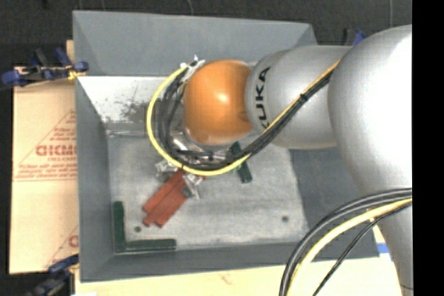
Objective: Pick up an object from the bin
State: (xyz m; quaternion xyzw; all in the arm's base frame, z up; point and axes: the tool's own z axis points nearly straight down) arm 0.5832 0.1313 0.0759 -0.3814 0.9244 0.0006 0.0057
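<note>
I see the arm (326, 100) reaching in from the right of a red-brown block (163, 206) on the bin (257, 211) floor. The wrist is bent downward and its orange cover (215, 100) sits above the gripper (179, 175), which is at the block's upper end. I cannot tell whether it is clenched or released. A dark green L-shaped piece (121, 232) lies just below and left of the block.

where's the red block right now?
In the camera view, the red block lies tilted on the bin floor, left of centre, its upper end at the gripper; the dark green L-shaped piece sits to its lower left.
</note>
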